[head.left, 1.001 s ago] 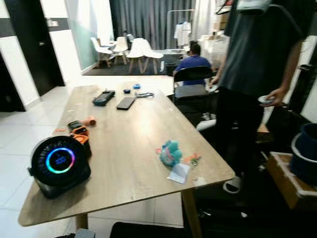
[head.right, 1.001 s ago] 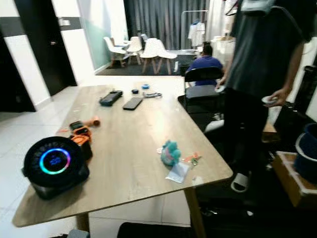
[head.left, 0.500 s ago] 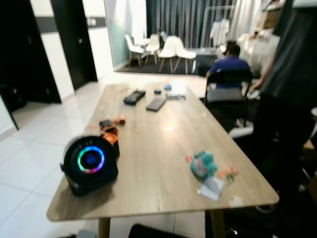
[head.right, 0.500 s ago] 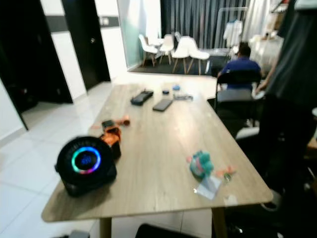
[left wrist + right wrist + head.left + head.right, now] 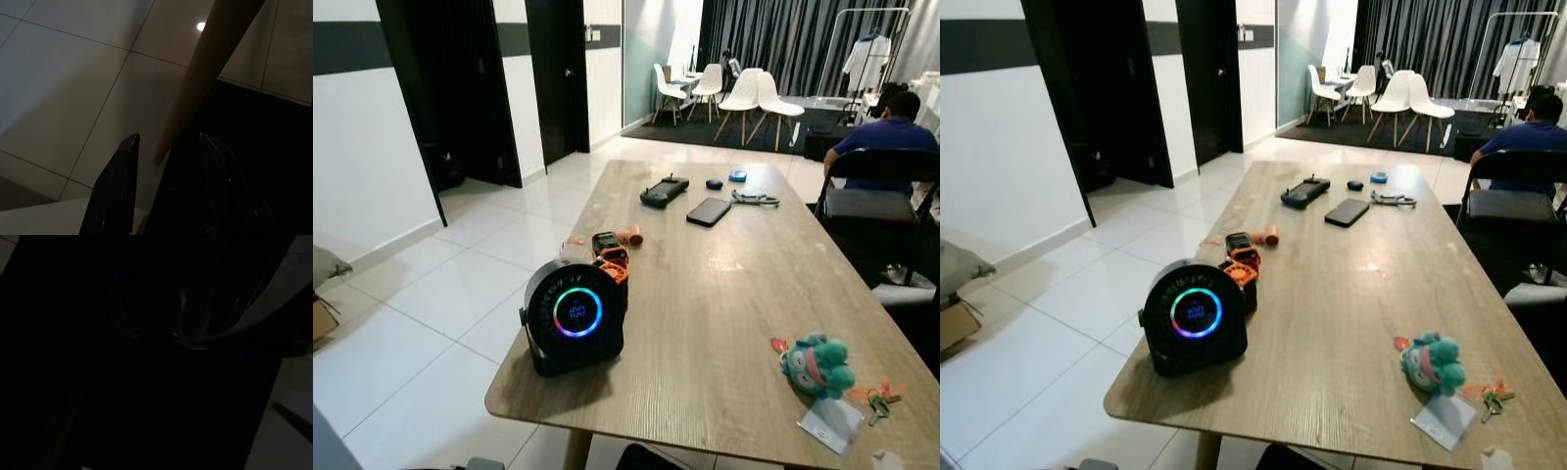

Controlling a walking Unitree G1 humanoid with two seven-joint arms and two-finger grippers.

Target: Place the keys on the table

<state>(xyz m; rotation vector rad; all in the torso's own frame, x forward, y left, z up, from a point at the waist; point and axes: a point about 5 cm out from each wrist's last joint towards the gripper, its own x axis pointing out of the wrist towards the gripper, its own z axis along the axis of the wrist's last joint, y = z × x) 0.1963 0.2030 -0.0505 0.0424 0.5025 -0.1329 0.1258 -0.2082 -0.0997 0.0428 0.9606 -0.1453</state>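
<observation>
Keys [image 5: 876, 399] lie on tabletop [image 5: 724, 294] near right front corner, beside teal plush [image 5: 817, 364] (task looks done). Camera view swung left vs 1 s ago; standing person gone from frame. Left claw [image 5: 168, 186] spread, empty, hanging by table leg. Right claw: state unreadable, too dark.

Left gripper [image 5: 166, 186]: two glossy, seemingly black tapered fingers.

Keys [image 5: 873, 399] on table [image 5: 724, 294] (right of toy [image 5: 817, 364])
</observation>
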